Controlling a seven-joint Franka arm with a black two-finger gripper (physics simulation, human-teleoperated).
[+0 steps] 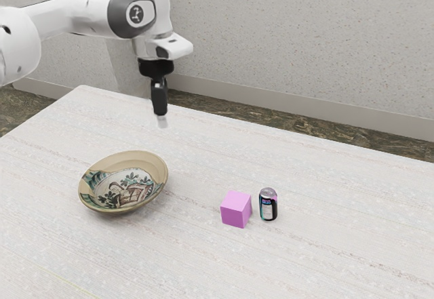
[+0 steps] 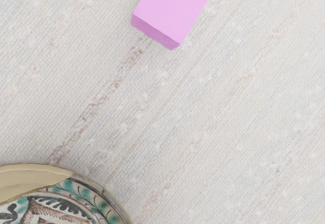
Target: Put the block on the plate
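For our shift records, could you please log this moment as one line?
gripper: raised above table, away from cube | pink-purple cube: on table, beside soda can | painted plate: without cube | placement: not done

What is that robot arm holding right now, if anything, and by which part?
Nothing is held. The black gripper hangs empty above the table, and the pink block sits on the tabletop beside a dark can.
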